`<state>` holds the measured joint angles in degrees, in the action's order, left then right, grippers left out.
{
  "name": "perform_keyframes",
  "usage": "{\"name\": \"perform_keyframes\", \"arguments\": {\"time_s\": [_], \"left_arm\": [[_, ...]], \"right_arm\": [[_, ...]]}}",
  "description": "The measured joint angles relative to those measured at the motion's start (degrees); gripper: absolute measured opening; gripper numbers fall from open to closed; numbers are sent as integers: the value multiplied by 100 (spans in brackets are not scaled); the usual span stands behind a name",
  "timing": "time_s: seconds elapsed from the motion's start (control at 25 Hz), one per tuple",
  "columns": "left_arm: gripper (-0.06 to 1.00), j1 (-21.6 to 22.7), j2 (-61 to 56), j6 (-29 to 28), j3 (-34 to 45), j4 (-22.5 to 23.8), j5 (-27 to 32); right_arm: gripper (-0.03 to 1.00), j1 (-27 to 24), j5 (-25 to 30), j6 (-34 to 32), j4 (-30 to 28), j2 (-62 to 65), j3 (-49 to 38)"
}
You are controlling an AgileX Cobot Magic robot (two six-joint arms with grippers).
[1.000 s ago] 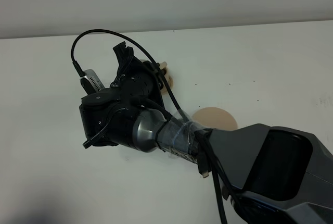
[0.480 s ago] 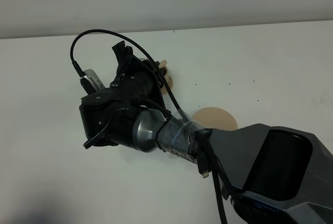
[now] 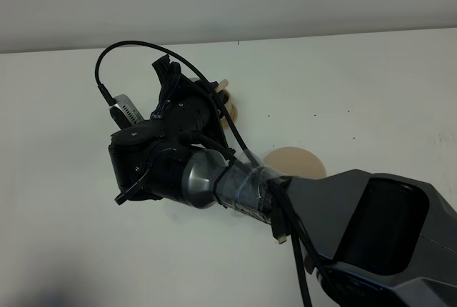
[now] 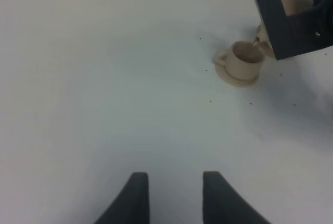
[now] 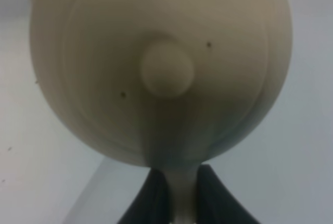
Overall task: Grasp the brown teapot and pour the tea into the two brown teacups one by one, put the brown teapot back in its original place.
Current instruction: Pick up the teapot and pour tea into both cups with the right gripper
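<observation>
right gripper (image 5: 183, 193) is pinching the brown teapot (image 5: 161, 67) by its loop handle; the two dark fingers (image 5: 151, 198) sit either side of the handle strip in the right wrist view. left gripper (image 4: 171, 198) is spread, holding nothing, hanging over bare table (image 4: 104, 78) toward the left side of the desk.

largest first: the right arm (image 3: 357, 228) comes in from the near right corner and reaches across the middle toward the far edge, so from the high camera it hides most of the pot. teapot is off the table, tipped, spout directly over a teacup (image 4: 245, 57) that stands on its small saucer (image 4: 237, 75) near the far edge, left of centre. the wide flat saucer (image 3: 294, 162), its original place, lies bare near the desk centre, well apart from the pour.

step in hand, my read: pouring into a cup. to do it well: keep the spout low and centred over the cup mouth, hold the tilt steady, no lateral drift. level the pot before translating. only one cup is clearly visible here, can't locate the second, so can't say which pour this is.

teapot look: squat, round, light tan matte ceramic, small round knob on the lid, a couple of dark specks on the glaze. cup and saucers match it in colour. liquid level in the cup is too small to tell.
</observation>
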<state>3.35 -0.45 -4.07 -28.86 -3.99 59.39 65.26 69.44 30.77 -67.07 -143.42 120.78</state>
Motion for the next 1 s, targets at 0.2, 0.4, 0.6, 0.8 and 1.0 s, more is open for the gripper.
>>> {"name": "perform_keyframes", "arguments": {"time_s": [0.2,0.4,0.6,0.8,1.0], "left_arm": [[28,0,0,0,0,0,0],[28,0,0,0,0,0,0],[28,0,0,0,0,0,0],[28,0,0,0,0,0,0],[28,0,0,0,0,0,0]], "right_arm": [[11,11,0,55,-61,0,0],[11,23,0,95,-71,0,0],[11,48,0,104,-90,0,0],[11,54,-5,122,-90,0,0],[11,54,0,137,-96,0,0]]}}
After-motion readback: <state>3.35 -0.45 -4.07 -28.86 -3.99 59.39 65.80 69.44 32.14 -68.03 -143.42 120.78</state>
